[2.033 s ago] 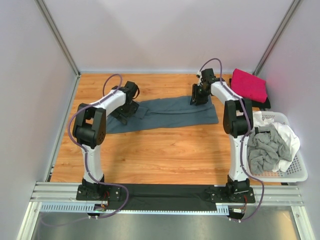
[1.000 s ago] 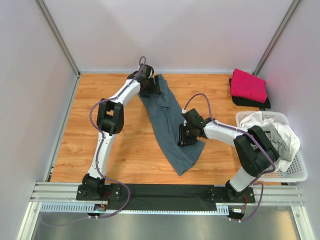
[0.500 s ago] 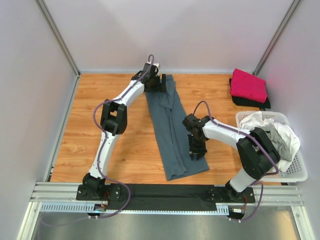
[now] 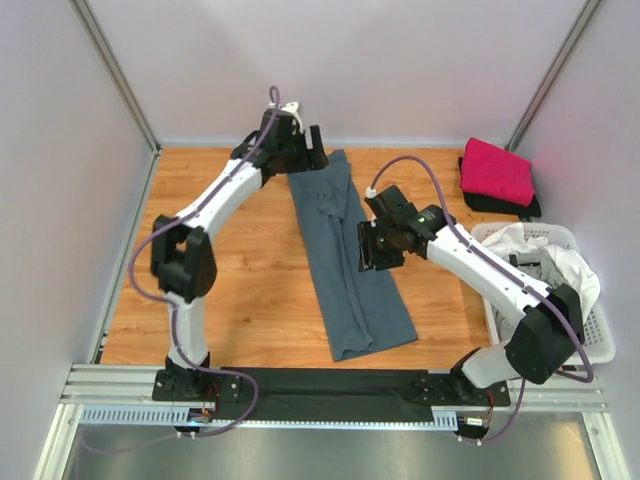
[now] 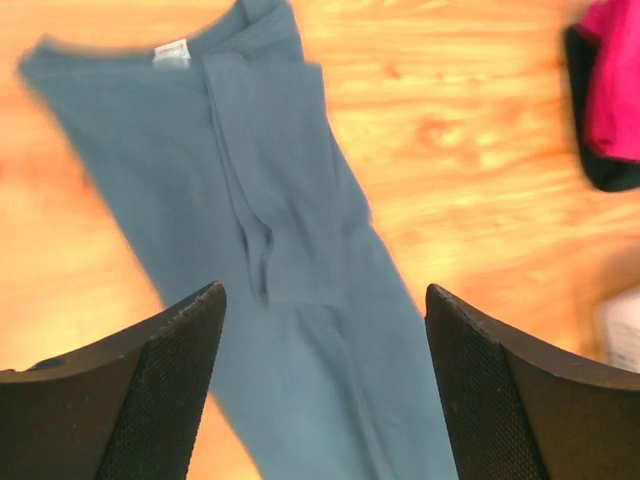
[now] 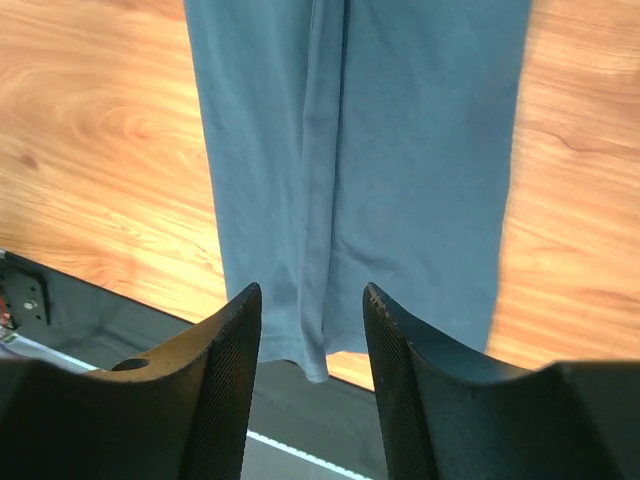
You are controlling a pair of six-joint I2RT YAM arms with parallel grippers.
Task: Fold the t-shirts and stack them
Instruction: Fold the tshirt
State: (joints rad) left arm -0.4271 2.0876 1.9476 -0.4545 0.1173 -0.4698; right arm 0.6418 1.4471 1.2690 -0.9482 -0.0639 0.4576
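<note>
A slate blue-grey t-shirt (image 4: 345,270) lies folded into a long narrow strip that runs from the back of the table to its near edge. My left gripper (image 4: 305,155) hovers open over its far collar end, and the left wrist view has the t-shirt (image 5: 270,180) below the left gripper (image 5: 322,292) with nothing between the fingers. Above the strip's right edge near its middle, my right gripper (image 4: 378,245) is open and empty. The right wrist view looks down past the right gripper (image 6: 311,292) onto the shirt's hem end (image 6: 400,150). A folded magenta-pink t-shirt (image 4: 497,168) rests on a black one (image 4: 500,206) at the back right.
A white lattice basket (image 4: 590,350) at the right edge holds crumpled white cloth (image 4: 583,280) and grey cloth. A dark mat (image 4: 330,385) lines the near edge, just past the shirt's hem. Side walls close in the table left and right. The pink stack (image 5: 615,80) shows at the left wrist view's right edge.
The shirt swung from lying sideways to lying front to back. My right gripper let go near the hem and rose back to mid-strip. The left gripper lifted off the collar end.
</note>
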